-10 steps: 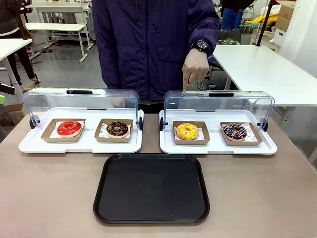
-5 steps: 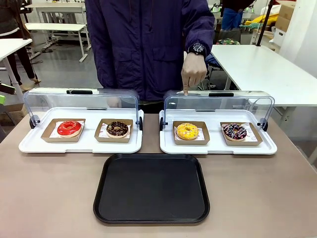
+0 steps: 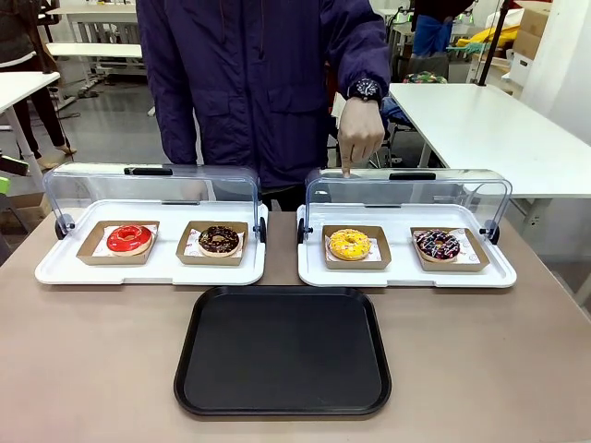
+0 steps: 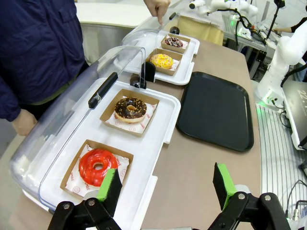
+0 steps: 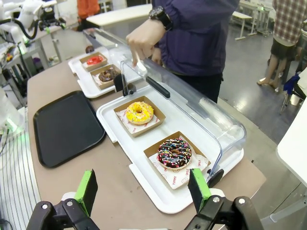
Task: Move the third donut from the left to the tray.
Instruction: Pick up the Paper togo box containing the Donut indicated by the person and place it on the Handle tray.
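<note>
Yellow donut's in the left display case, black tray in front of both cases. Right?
No: front view shows the yellow donut in the right display case. The black tray does lie in front of both cases.

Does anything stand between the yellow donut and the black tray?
Nothing visible does. The clear lid is swung back behind the yellow donut, whose near side faces the black tray openly; only the white display tray's low front rim lies between them.
</note>
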Robot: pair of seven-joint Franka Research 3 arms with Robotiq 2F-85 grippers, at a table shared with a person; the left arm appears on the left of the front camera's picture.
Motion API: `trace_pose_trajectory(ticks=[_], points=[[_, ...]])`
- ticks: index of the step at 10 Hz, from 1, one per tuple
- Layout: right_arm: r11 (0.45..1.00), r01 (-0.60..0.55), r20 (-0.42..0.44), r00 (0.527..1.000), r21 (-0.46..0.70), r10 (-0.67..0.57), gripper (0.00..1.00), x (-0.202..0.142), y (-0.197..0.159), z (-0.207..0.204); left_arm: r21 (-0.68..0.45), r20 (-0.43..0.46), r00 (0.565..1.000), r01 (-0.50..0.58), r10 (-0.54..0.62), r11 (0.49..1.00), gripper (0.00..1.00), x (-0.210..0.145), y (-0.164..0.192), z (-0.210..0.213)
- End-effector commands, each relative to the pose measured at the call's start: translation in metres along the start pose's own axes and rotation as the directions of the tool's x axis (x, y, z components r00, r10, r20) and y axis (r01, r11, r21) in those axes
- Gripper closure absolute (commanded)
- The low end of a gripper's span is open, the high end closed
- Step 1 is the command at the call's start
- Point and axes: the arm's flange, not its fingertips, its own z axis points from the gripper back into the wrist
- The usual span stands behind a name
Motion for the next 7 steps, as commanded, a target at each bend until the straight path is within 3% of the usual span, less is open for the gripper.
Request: trace_pose_trajectory(ticks=[1,7], points=[[1.0,-0.023,0.026,0.999,-0.001,0.023,0.0,0.002,-0.0018,-0.0002,-0.007,-0.019,1.0,-0.003,0.002,1.0,0.0,0.0023,-0.0009,0.0024],[1.0,0.0,0.0,1.0,0.0,0.0,0.0,0.0,0.0,0.0,-0.007,-0.019,1.0,-0.003,0.002,1.0,0.0,0.0023,-0.0009,0.0024]])
